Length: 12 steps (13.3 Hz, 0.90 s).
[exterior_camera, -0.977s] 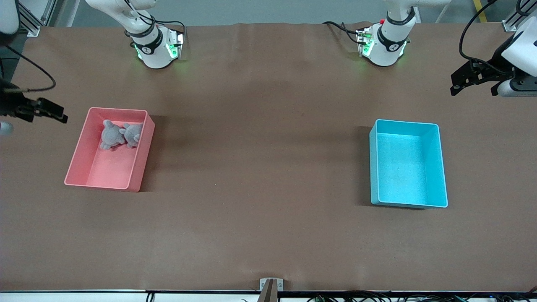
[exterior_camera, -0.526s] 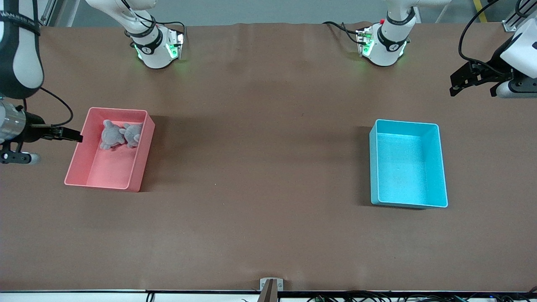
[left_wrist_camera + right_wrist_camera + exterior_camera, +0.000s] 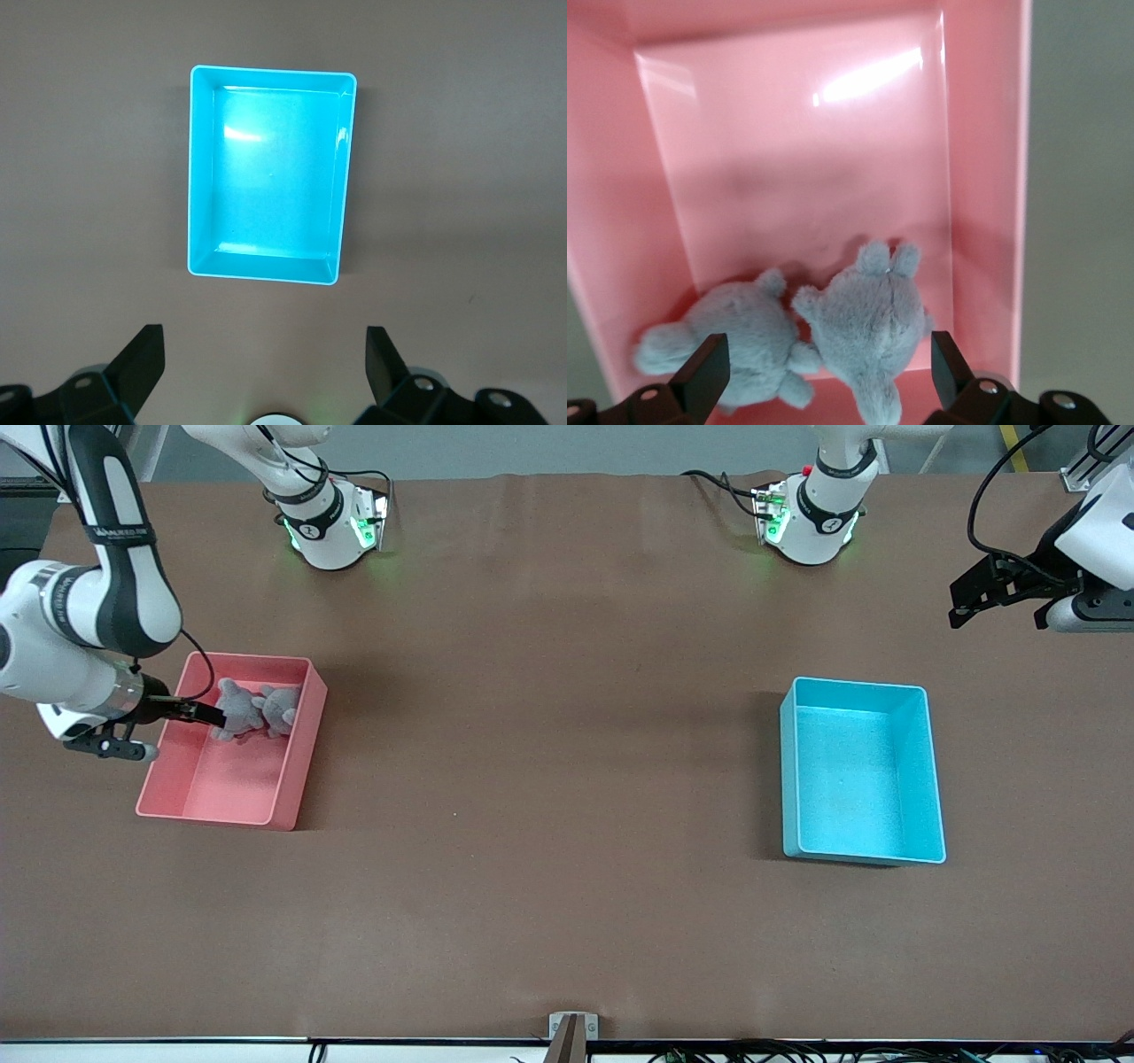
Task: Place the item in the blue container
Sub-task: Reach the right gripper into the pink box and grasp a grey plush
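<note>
Item: two grey plush toys (image 3: 833, 345), lying in the pink bin (image 3: 168, 779); soft, light; you are gripping nothing yet. Right gripper (image 3: 211, 714) hovering spread above; left gripper (image 3: 263, 354) waiting, spread. Blue container (image 3: 935, 779) standing empty.

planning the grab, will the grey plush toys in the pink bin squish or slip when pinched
The grey plush toys look fuzzy and soft, so they would probably squash between the open right gripper's fingers rather than slip. They lie touching each other in the pink bin, so one may drag its neighbour.
</note>
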Available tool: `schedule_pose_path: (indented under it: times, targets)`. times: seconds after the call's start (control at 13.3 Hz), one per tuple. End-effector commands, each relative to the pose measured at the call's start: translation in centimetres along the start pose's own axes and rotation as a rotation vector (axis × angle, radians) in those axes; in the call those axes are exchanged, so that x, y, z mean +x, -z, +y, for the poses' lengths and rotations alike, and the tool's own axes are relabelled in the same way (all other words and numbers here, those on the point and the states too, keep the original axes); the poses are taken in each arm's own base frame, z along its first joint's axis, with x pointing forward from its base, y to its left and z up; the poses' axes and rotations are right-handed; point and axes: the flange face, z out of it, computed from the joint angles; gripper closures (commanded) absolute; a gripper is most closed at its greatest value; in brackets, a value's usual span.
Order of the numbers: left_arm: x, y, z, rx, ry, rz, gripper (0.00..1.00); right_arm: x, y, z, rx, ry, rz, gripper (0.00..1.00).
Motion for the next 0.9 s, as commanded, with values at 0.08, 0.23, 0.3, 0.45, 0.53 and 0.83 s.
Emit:
schedule_pose_path:
  times: [0.08,0.23,0.3,0.45,0.53,0.83]
  targets:
    - [-0.1,0.5,0.1,0.012,-0.017,0.0,0.0,-3.2,-3.1,0.6,0.008,-0.01,0.059,0.0]
    - [0.0,0.5,0.1,0.01,-0.009,0.0,0.0,-3.2,-4.7,1.2,0.005,-0.024,0.044,0.0]
    - [0.0,0.4,0.1,0.009,-0.006,-0.002,0.0,-3.2,-5.3,1.6,0.004,-0.032,0.03,0.0]
    - [0.1,0.1,0.2,0.009,-0.006,-0.008,0.0,-3.1,-6.6,2.0,0.0,-0.038,0.018,0.0]
    - [0.2,0.0,0.2,0.009,-0.008,-0.011,0.0,-3.2,-7.2,2.2,-0.001,-0.044,0.007,0.0]
    - [0.2,0.0,-0.3,0.01,-0.012,-0.011,0.0,-3.1,-9.0,2.4,-0.007,-0.047,-0.01,0.0]
